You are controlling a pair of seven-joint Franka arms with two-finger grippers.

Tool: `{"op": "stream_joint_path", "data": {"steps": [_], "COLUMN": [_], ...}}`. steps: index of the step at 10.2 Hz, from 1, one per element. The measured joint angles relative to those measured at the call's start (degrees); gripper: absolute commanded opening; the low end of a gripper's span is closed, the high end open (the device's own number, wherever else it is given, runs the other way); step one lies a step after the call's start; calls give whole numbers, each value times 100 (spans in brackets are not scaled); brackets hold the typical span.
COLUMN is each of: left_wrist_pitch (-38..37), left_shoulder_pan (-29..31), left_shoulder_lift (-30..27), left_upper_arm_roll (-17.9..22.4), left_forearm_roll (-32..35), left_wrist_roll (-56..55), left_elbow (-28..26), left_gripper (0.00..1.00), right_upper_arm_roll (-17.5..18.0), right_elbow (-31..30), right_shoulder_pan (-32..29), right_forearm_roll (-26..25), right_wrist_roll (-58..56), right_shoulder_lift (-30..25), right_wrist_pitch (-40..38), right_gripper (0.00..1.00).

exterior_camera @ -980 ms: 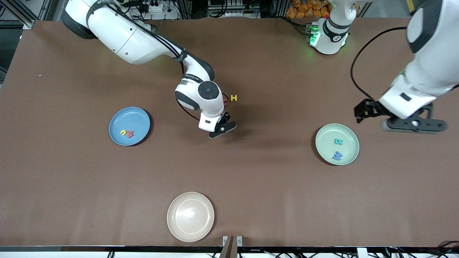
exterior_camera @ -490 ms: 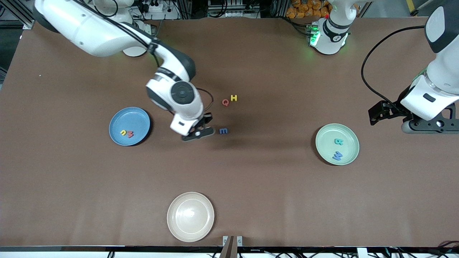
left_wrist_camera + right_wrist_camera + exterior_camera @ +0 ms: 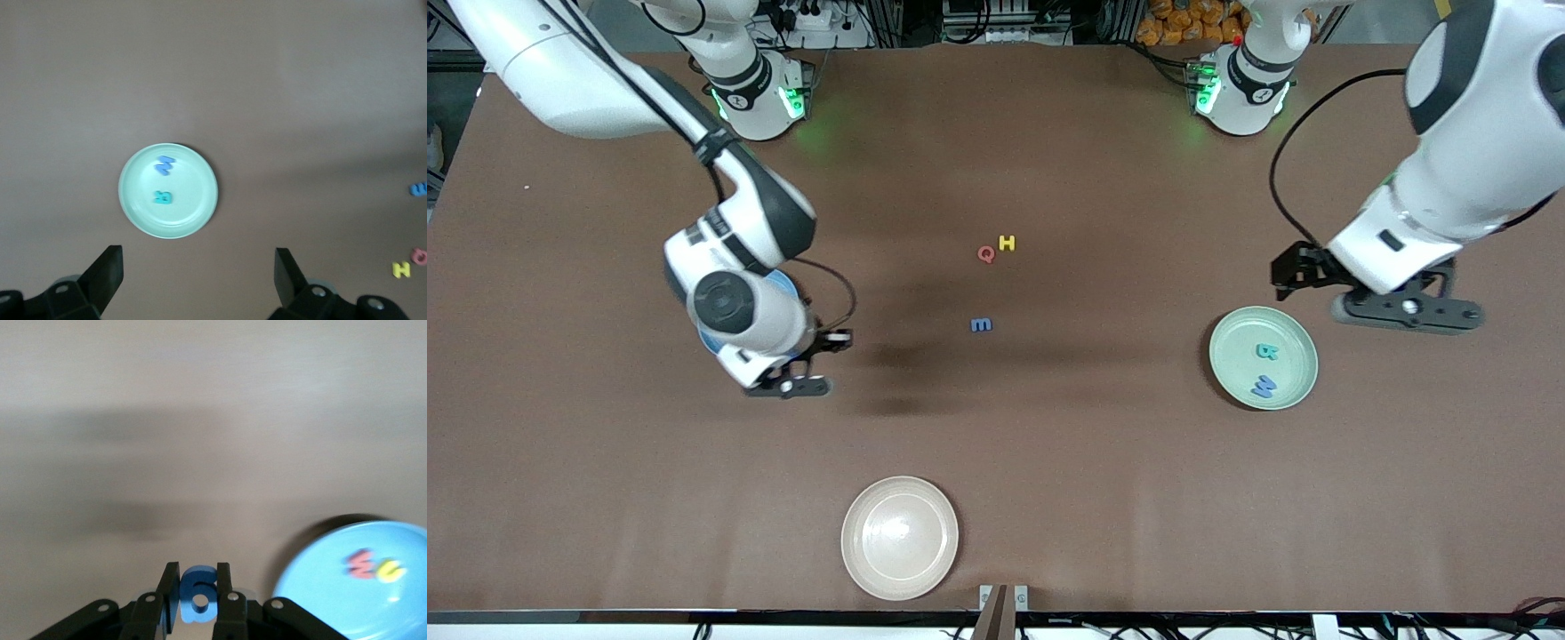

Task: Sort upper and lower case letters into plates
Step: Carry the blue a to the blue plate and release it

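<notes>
While airborne: right hand (image 3: 198, 600) clasping blue letter (image 3: 197, 589)

Swung the right gripper (image 3: 790, 388), jaws clamped on a small blue letter (image 3: 198, 592), from beside the blue m (image 3: 981, 325) across to the blue plate's (image 3: 786, 286) edge.

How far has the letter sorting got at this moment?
Four letters are placed: two in the blue plate and two in the mint plate. The right gripper holds a blue letter beside the blue plate. The yellow H, red Q and blue m lie on the table. The left gripper, open, moves high up beside the mint plate.
</notes>
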Motion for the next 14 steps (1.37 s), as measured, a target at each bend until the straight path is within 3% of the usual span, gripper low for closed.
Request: {"op": "stream_joint_path", "data": {"steps": [3,6,7,8,9,10,14], "left_wrist_pitch": [41,300,386,472,572,670,1103], "left_shoulder_pan": [-583,-1552,-1842,-2115,-2385,-2618,-3332], "left_shoulder_lift": [247,632,757,871,990,1108,1596], "left_upper_arm_roll": [-227,-276,-290,-295,-296,-295,-286], "left_forearm_roll": [-10,-12,-12,-12,-12,-12,285], "left_wrist_roll": [-47,-1184,-1588,-1930,-2326,-2732,-4474], "left_elbow": [-20,-52,-58,-65,-72,-77,-116], "left_gripper": [100,100,100,100,100,100,100], "right_upper_arm_roll": [-1303,-1644,-1696,-1754,-1796,-1811,-1840], "right_elbow": [-246,-1038,-1277,-1418,-1488,-1534,-1522], "right_shoulder_pan": [-22,31,80,144,194,214,285], "right_forearm_roll": [833,914,915,916,918,919,924], "right_wrist_roll": [-1692,-1892,-1892,-1892,-1892,-1892,-1890], "right_shoulder_lift": [-387,-721,-777,-796,-796,-796,-815], "right_wrist_pitch": [-86,371,520,579,595,598,631], "right_gripper": [0,0,7,33,90,100,100]}}
